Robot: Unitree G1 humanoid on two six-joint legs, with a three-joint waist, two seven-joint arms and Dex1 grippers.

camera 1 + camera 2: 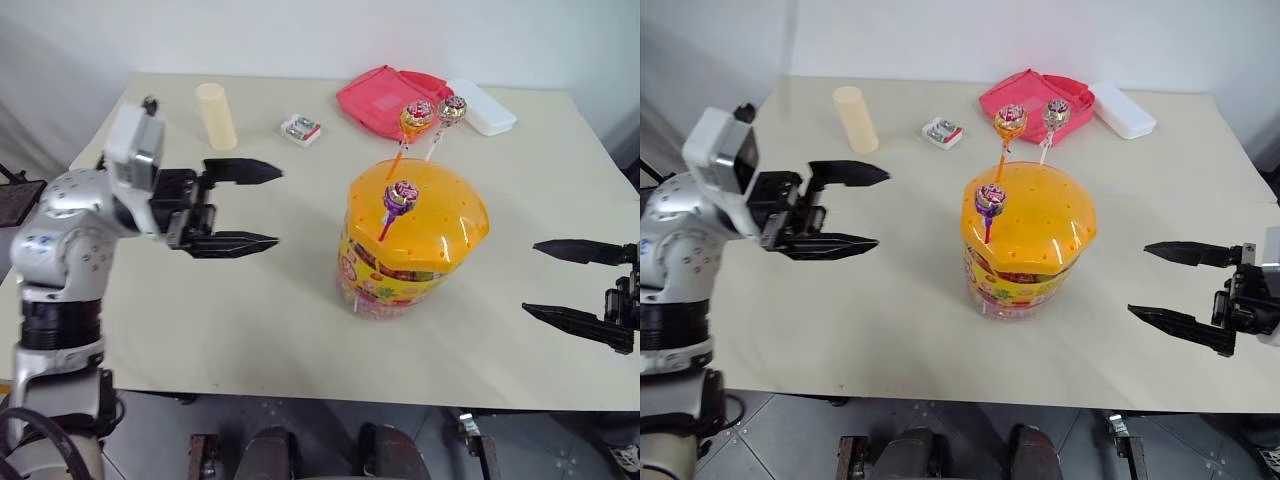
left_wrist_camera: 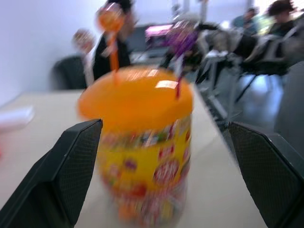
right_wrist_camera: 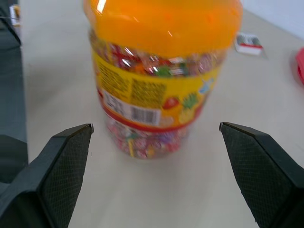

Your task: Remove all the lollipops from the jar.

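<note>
Right now the left gripper (image 1: 250, 206) hangs above the table (image 1: 250, 330) with its two black fingers spread wide and nothing between them, their tips aimed across at the jar (image 1: 405, 255) from the robot's left. The right gripper (image 1: 560, 282) mirrors it on the other side, its fingers likewise parted and empty, pointing in toward the jar from the robot's right. Both grippers are clear of the jar, with bare tabletop between each pair of tips and the tub.

The jar stands upright near the middle of the table, a clear tub packed with sweets, wrapped in a yellow label and capped by a domed orange lid (image 1: 440, 215) dotted with small holes. Three lollipops rise from that lid on their sticks: a purple-wrapped lollipop (image 1: 401, 194) on a pink stick toward the near side, an orange-yellow lollipop (image 1: 416, 117) on an orange stick farther back, and a pink-white lollipop (image 1: 452, 108) on a white stick just beside it.

Farther off, beyond the jar, a pink pouch (image 1: 385, 97) lies next to a white case (image 1: 483, 106). A small white packet (image 1: 300, 129) sits to their left, and a pale-yellow cylinder (image 1: 216, 116) stands upright left of it.
</note>
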